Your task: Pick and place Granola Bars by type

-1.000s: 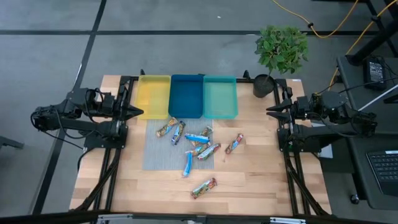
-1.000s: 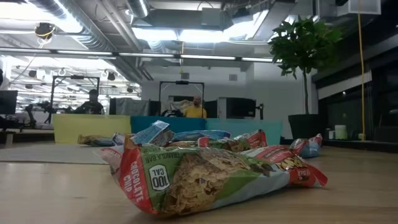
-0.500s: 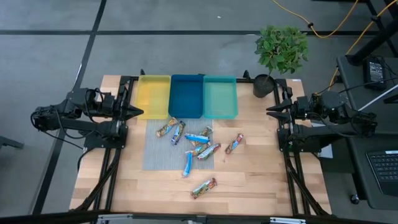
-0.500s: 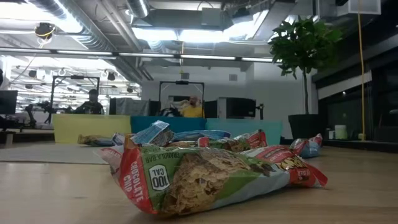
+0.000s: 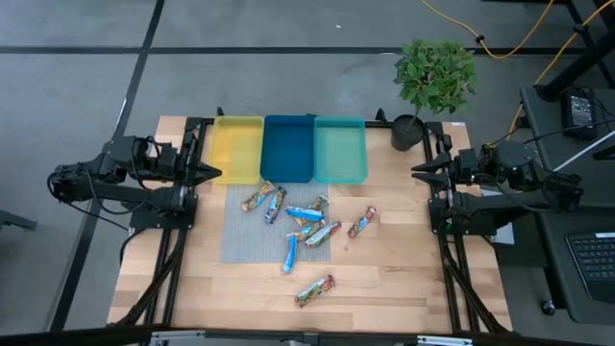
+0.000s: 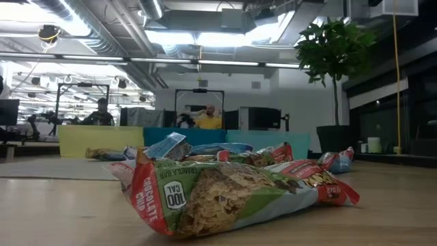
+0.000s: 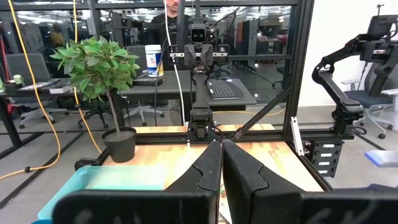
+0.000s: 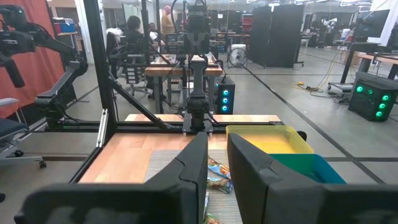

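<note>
1. The Granola Bars [image 5: 299,229] lie loose near the middle of the bench, most of them clustered on a grey mat [image 5: 240,240] just in front of the three trays.
2. A tan/green bar [image 5: 257,198] and a blue bar [image 5: 275,206] sit side by side at the mat's far edge, close to the trays; another blue bar [image 5: 304,213] lies across the mat's middle, and a third blue one [image 5: 288,254] points toward the near edge.
3. A red-orange bar [image 5: 361,222] rests on bare wood just off the mat's right edge, apart from the cluster.
4. One red-and-green bar [image 5: 314,289] lies alone toward the near edge of the bench; in the low view it fills the foreground [image 6: 232,193], its wrapper reading "chocolate chip".
5. No bar is in any tray: the yellow tray [image 5: 236,150], blue tray [image 5: 288,148] and teal tray [image 5: 340,149] stand touching in a row along the far edge.
6. The left gripper [image 5: 213,173] hovers at the left edge of the bench beside the yellow tray, its fingers [image 7: 208,169] closed together, holding nothing.
7. The right gripper [image 5: 419,171] waits at the right edge, fingers [image 8: 194,165] slightly apart, holding nothing.
8. A potted plant [image 5: 434,79] stands at the far right corner.
9. In the low view, a person in yellow [image 6: 210,120] sits in the room behind.
</note>
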